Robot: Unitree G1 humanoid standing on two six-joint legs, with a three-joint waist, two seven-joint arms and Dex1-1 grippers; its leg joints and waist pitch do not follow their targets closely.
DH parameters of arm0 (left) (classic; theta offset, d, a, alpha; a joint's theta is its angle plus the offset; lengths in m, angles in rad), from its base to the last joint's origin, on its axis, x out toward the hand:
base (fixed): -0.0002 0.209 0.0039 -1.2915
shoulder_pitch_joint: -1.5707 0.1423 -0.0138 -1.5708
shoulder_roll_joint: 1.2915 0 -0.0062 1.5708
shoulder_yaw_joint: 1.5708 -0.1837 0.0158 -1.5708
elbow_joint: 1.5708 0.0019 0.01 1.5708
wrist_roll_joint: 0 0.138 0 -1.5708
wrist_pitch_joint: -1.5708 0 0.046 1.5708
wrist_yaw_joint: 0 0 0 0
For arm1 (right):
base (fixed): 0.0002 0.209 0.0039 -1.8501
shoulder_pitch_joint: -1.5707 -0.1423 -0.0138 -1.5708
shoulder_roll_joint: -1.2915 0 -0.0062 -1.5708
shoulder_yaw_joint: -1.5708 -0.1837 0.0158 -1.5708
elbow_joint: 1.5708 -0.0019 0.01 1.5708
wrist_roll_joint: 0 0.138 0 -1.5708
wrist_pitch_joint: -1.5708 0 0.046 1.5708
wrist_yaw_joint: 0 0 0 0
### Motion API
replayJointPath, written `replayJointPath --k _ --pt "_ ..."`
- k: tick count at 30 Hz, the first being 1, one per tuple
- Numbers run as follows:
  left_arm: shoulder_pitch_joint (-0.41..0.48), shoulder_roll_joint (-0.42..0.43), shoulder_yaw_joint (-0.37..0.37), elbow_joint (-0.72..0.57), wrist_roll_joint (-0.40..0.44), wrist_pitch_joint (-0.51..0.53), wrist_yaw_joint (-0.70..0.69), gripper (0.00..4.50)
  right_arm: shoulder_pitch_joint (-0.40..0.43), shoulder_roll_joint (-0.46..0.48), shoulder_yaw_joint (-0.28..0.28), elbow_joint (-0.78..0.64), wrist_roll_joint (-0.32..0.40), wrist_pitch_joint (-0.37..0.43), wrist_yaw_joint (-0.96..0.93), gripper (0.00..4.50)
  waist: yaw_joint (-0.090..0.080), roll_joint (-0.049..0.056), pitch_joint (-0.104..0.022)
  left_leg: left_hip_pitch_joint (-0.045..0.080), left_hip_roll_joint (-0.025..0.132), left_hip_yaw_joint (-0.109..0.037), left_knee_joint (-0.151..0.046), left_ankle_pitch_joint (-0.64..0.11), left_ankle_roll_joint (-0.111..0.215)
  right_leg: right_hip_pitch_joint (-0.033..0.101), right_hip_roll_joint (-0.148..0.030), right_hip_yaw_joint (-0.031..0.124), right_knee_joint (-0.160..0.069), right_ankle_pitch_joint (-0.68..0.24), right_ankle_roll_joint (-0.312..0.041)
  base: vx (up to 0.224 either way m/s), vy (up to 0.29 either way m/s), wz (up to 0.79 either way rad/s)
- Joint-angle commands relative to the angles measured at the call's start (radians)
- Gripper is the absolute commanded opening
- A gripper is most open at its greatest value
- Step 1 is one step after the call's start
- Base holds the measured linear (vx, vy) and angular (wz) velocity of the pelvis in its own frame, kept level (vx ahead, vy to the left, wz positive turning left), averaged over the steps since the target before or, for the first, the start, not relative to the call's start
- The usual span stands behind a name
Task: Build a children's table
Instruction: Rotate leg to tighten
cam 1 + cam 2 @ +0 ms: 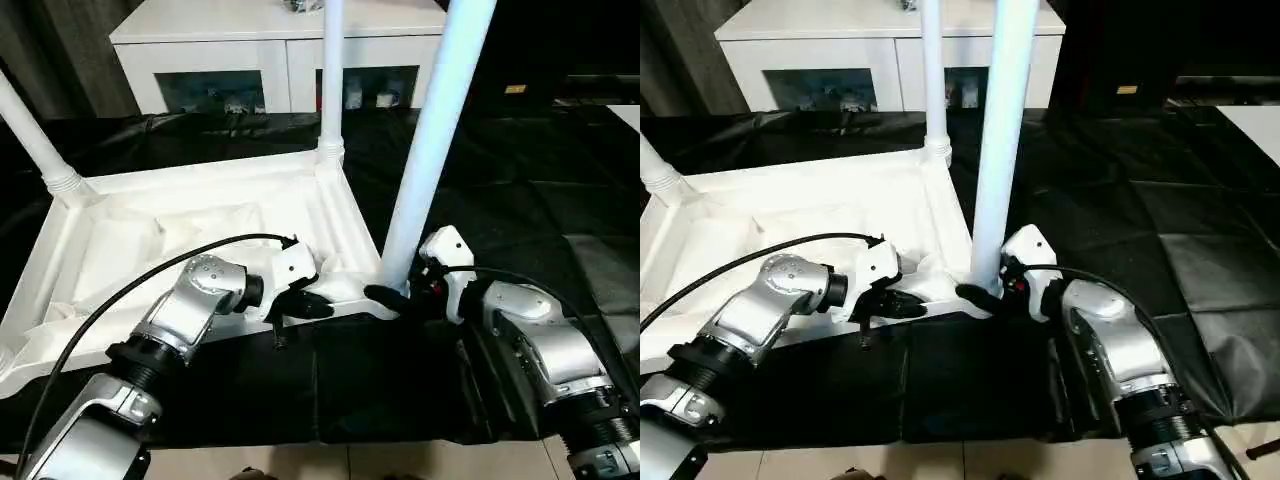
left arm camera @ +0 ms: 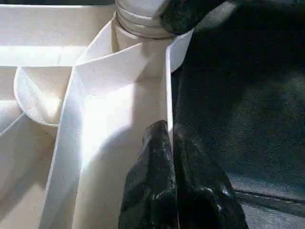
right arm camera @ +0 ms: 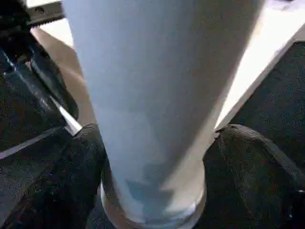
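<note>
Head views: upturned tabletop (image 1: 190, 225) is seen on black cloth, near-corner leg (image 1: 430, 160) upright, right gripper (image 1: 400, 295) at its base | Left wrist: left gripper (image 2: 167, 157) is clamped on the tabletop's rim | Right wrist: fingers (image 3: 71, 171) are closed around the leg base, its long axis vertical, seating downward judged next.

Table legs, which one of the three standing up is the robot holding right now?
The nearest leg, at the tabletop's near right corner. The right gripper has its jaws either side of its base; the other two legs stand untouched at the far corners.
</note>
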Motion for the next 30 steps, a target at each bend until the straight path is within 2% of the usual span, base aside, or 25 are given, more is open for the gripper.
replayJointPath --k 1,2,3,4,6,7,9,15,19,20,21,22,23,24,25,26,28,29,30 --pt "0.009 -0.001 -0.022 -0.036 -0.003 0.008 -0.029 0.00 -0.021 -0.004 0.016 0.014 0.000 0.011 0.021 4.01 0.001 -0.021 -0.067 0.016 0.034 -0.014 -0.074 -0.237 0.036 0.047 -0.044 0.027 -0.053 -0.249 -0.224 0.000 0.000 0.00" --pt "0.014 0.002 -0.017 -0.044 -0.003 0.014 -0.026 0.00 -0.026 -0.005 0.027 0.025 -0.006 0.012 0.032 4.01 0.003 -0.024 -0.067 0.015 0.034 -0.013 -0.073 -0.220 0.042 0.047 -0.043 0.027 -0.053 -0.234 -0.227 0.000 0.000 0.00" --pt "0.019 0.007 -0.012 -0.051 -0.006 0.018 -0.023 0.00 -0.033 -0.008 0.037 0.037 -0.011 0.012 0.037 3.86 0.003 -0.020 -0.068 0.015 0.033 -0.013 -0.071 -0.206 0.046 0.047 -0.042 0.026 -0.050 -0.218 -0.233 0.000 0.000 0.00" --pt "0.022 0.011 -0.011 -0.054 -0.007 0.019 -0.025 0.00 -0.037 -0.008 0.039 0.046 -0.013 0.011 0.037 3.76 0.001 -0.023 -0.068 0.013 0.032 -0.012 -0.071 -0.197 0.049 0.048 -0.040 0.026 -0.049 -0.205 -0.236 0.000 0.000 0.00" --pt "0.026 0.016 -0.012 -0.056 -0.007 0.018 -0.029 0.00 -0.044 -0.007 0.036 0.057 -0.013 0.012 0.035 3.64 0.002 -0.022 -0.068 0.014 0.032 -0.012 -0.069 -0.188 0.053 0.048 -0.041 0.026 -0.047 -0.196 -0.240 0.000 0.000 0.00" --pt "0.030 0.021 -0.011 -0.061 -0.007 0.019 -0.031 0.00 -0.050 -0.009 0.033 0.068 -0.015 0.015 0.034 3.56 0.003 -0.029 -0.068 0.013 0.032 -0.012 -0.069 -0.188 0.056 0.049 -0.042 0.026 -0.047 -0.202 -0.239 0.000 0.000 0.00" --pt "0.033 0.024 -0.006 -0.068 -0.009 0.027 -0.026 0.00 -0.055 -0.014 0.033 0.075 -0.017 0.013 0.052 3.35 0.003 -0.029 -0.067 0.014 0.033 -0.012 -0.069 -0.198 0.053 0.048 -0.043 0.026 -0.049 -0.228 -0.234 0.000 0.000 0.00" --pt "0.046 0.029 -0.001 -0.090 -0.009 0.042 -0.026 0.00 -0.081 0.005 0.007 0.111 -0.008 0.014 0.038 2.95 -0.001 -0.030 -0.068 0.014 0.032 -0.013 -0.070 -0.200 0.046 0.048 -0.040 0.025 -0.047 -0.208 -0.236 0.000 0.000 0.00" --pt "0.039 0.024 0.002 -0.070 0.008 0.039 0.005 0.00 -0.079 0.013 0.027 0.133 -0.025 0.004 0.031 2.76 -0.003 -0.035 -0.067 0.014 0.032 -0.013 -0.069 -0.212 0.042 0.047 -0.040 0.026 -0.048 -0.220 -0.238 0.000 0.000 0.00" --pt "0.029 0.003 0.014 -0.042 0.022 0.039 0.062 0.00 -0.091 0.046 0.011 0.180 -0.043 0.006 -0.055 2.76 -0.005 -0.034 -0.066 0.014 0.031 -0.012 -0.069 -0.219 0.035 0.046 -0.040 0.026 -0.049 -0.237 -0.235 0.000 0.000 0.00" --pt "0.029 0.003 0.014 -0.042 0.022 0.039 0.062 0.00 -0.091 0.046 0.011 0.180 -0.043 0.006 -0.055 2.75 -0.008 -0.034 -0.064 0.014 0.030 -0.013 -0.071 -0.228 0.030 0.045 -0.041 0.026 -0.051 -0.252 -0.234 0.000 0.000 0.00" --pt "0.005 -0.052 0.043 0.014 0.043 0.055 0.189 0.00 -0.119 0.127 -0.041 0.273 -0.064 0.016 -0.264 2.73 -0.007 -0.024 -0.064 0.018 0.030 -0.015 -0.071 -0.246 0.016 0.044 -0.041 0.026 -0.053 -0.283 -0.224 0.000 0.000 0.00" --pt "0.005 -0.052 0.043 0.014 0.043 0.055 0.189 0.00 -0.119 0.127 -0.041 0.273 -0.064 0.016 -0.264 2.73 -0.007 -0.024 -0.064 0.018 0.030 -0.015 -0.071 -0.246 0.016 0.044 -0.041 0.026 -0.053 -0.283 -0.224 0.000 0.000 0.00" --pt "-0.017 -0.105 0.066 0.059 0.055 0.088 0.298 0.00 -0.143 0.198 -0.094 0.338 -0.069 0.029 -0.447 2.72 -0.019 -0.027 -0.059 0.021 0.026 -0.017 -0.076 -0.305 -0.022 0.038 -0.041 0.025 -0.063 -0.371 -0.206 0.000 0.000 0.00" --pt "-0.023 -0.120 0.072 0.071 0.059 0.102 0.330 0.00 -0.149 0.217 -0.109 0.355 -0.069 0.034 -0.498 2.72 -0.022 -0.030 -0.062 0.025 0.024 -0.022 -0.077 -0.323 -0.041 0.037 -0.040 0.022 -0.067 -0.408 -0.185 0.000 0.000 0.00" --pt "-0.035 -0.143 0.078 0.093 0.067 0.115 0.379 0.00 -0.156 0.241 -0.124 0.372 -0.070 0.033 -0.560 2.72 -0.024 -0.024 -0.062 0.027 0.026 -0.021 -0.079 -0.329 -0.042 0.035 -0.039 0.024 -0.067 -0.393 -0.180 0.000 0.000 0.00" --pt "-0.062 -0.204 0.102 0.149 0.074 0.139 0.497 0.00 -0.175 0.300 -0.165 0.414 -0.064 0.018 -0.707 2.72 -0.026 -0.025 -0.064 0.027 0.025 -0.021 -0.079 -0.338 -0.043 0.035 -0.036 0.023 -0.069 -0.368 -0.184 0.000 0.000 0.00" --pt "-0.065 -0.211 0.104 0.156 0.073 0.141 0.508 0.00 -0.178 0.308 -0.169 0.420 -0.062 0.015 -0.722 2.72 -0.027 -0.026 -0.064 0.027 0.023 -0.020 -0.078 -0.338 -0.041 0.035 -0.034 0.024 -0.069 -0.358 -0.183 0.000 0.000 0.00" --pt "-0.077 -0.237 0.113 0.180 0.073 0.147 0.548 0.00 -0.190 0.336 -0.186 0.442 -0.055 0.005 -0.780 2.72 -0.029 -0.021 -0.065 0.029 0.022 -0.018 -0.077 -0.338 -0.039 0.032 -0.034 0.025 -0.072 -0.336 -0.188 0.000 0.000 0.00"
